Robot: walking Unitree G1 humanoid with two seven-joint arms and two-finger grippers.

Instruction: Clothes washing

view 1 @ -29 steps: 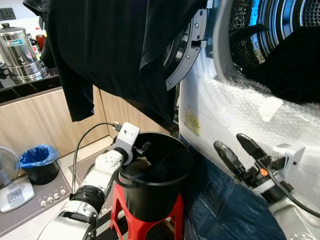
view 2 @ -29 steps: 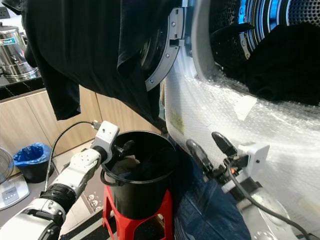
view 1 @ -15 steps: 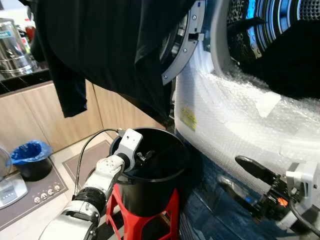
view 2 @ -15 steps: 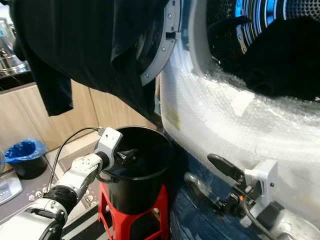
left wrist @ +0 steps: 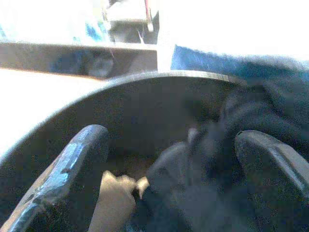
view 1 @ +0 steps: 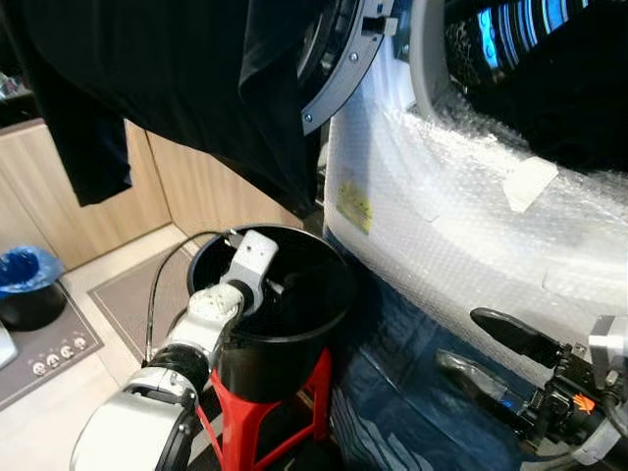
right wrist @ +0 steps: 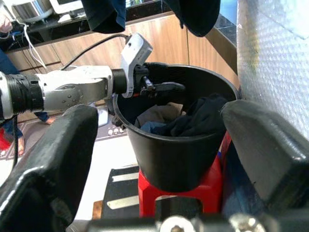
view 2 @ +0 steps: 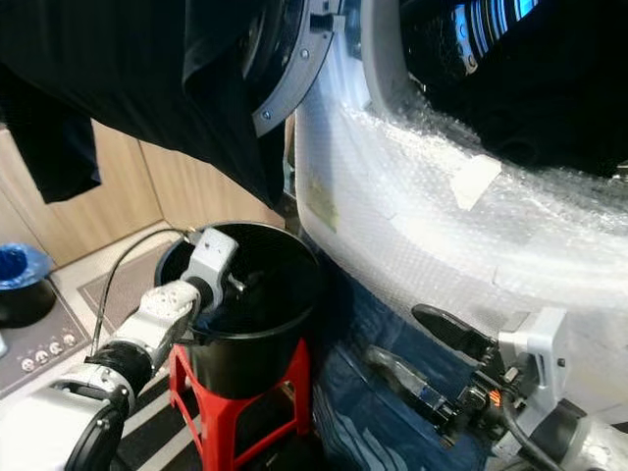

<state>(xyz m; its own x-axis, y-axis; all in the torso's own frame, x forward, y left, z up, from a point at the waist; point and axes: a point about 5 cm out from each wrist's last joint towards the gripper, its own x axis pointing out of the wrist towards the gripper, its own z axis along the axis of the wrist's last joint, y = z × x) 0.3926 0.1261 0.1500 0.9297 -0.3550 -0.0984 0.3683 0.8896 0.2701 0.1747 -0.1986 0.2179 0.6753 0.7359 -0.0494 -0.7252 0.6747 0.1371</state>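
Inside the black bucket [right wrist: 183, 145], which stands on a red stool [view 1: 257, 427] just beside the washing machine [view 1: 461, 206], the left end effector [right wrist: 161, 89] reaches over the rim with its fingers spread wide above the laundry [right wrist: 193, 118]; the left wrist view shows the two fingers [left wrist: 67, 164] set to either side of the dark garments, with nothing yet gripped between them. This pose suits a nearly level pick: the jaws straddle the heap so that closing them would gather cloth. The laundry, a dark item with a paler piece under it, lies low in the bucket, so the wrist must dip below the rim. The stool raises the bucket toward the drum opening [view 1: 549, 88], which shortens the transfer. The machine front is wrapped in bubble wrap [view 2: 422, 196], probably to guard it against contact by the arms. A dark garment [view 1: 186, 88] hangs over the open door [view 1: 339, 69] above the bucket. The right end effector [view 1: 491, 348] hangs low before the machine with fingers apart and empty, clear of the bucket so that it does not obstruct the left arm.
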